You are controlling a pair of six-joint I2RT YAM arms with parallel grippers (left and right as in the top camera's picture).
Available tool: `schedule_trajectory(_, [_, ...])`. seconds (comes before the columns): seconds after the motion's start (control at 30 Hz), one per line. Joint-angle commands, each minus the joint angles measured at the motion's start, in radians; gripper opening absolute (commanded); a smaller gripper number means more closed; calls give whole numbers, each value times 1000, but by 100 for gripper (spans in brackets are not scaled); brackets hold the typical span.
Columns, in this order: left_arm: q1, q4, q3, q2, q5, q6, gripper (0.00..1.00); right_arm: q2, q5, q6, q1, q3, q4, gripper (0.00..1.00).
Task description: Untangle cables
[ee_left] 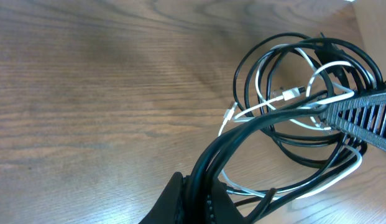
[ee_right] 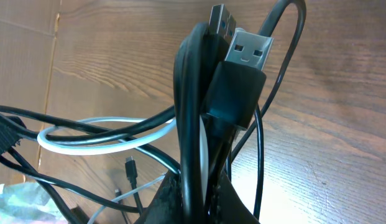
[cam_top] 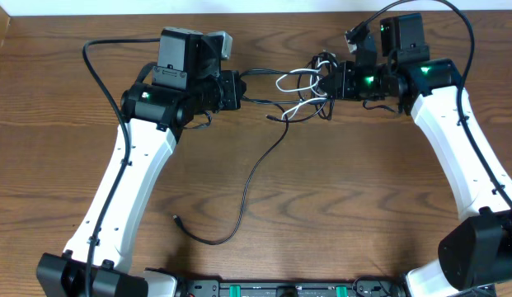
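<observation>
The cables (cam_top: 301,92), black cords and a white one looped together, hang in a tangle between my two grippers at the back of the table. My left gripper (cam_top: 239,89) is shut on a bundle of black cords (ee_left: 242,134), seen at the bottom of the left wrist view (ee_left: 206,190). My right gripper (cam_top: 334,82) is shut on black cords and a white strand, with two USB plugs (ee_right: 245,53) sticking up above its jaws (ee_right: 202,190). A white loop (ee_right: 99,140) crosses to the left. One long black cord (cam_top: 251,177) trails forward to a small plug (cam_top: 176,219).
The wooden table (cam_top: 363,190) carries both white arms, the left arm (cam_top: 132,177) and the right arm (cam_top: 462,140). The right gripper's ribbed finger (ee_left: 367,115) shows in the left wrist view. A small black plug (ee_right: 129,167) dangles below the tangle.
</observation>
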Motion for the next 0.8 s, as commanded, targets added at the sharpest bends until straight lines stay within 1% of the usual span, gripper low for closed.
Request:
schedule_trajectory(0.0, [15, -11, 15, -18, -74, 107, 8, -26, 105, -33, -55, 2, -14, 1])
schedule_trajectory(0.1, [-10, -10, 15, -14, -74, 141, 8, -26, 105, -35, -55, 2, -27, 1])
schedule_trajectory(0.2, [-29, -8, 15, -11, -74, 141, 8, -26, 105, -46, -54, 2, -45, 1])
schedule_trajectory(0.23, [-31, -5, 15, -8, -74, 140, 11, -26, 105, -46, -53, 2, -48, 1])
schedule_trajectory(0.27, [-31, -2, 15, -5, -74, 140, 17, -26, 105, -46, -53, 2, -51, 1])
schedule_trajectory(0.37, [-32, 11, 15, 3, -74, 133, 40, -26, 105, -45, -44, 3, -50, 1])
schedule_trajectory(0.43, [-33, 21, 15, 13, -73, 77, 52, -26, 105, -46, -26, 2, -50, 1])
schedule_trajectory(0.53, [-33, 22, 15, 28, -73, 20, 59, -26, 106, -47, 0, 2, -40, 1])
schedule_trajectory(0.6, [-33, 24, 15, 40, -73, -44, 61, -26, 121, -41, 21, 2, -28, 1])
schedule_trajectory(0.63, [-33, 28, 15, 48, -73, -78, 64, -26, 144, -27, 31, 2, -27, 1])
schedule_trajectory(0.7, [-33, 36, 15, 57, -72, -112, 71, -26, 176, -10, 45, 2, -29, 1])
schedule_trajectory(0.73, [-33, 39, 15, 59, -71, -118, 72, -25, 177, -11, 48, 2, -29, 1])
schedule_trajectory(0.77, [-33, 46, 15, 64, -69, -134, 76, -25, 177, -10, 56, 2, -27, 1])
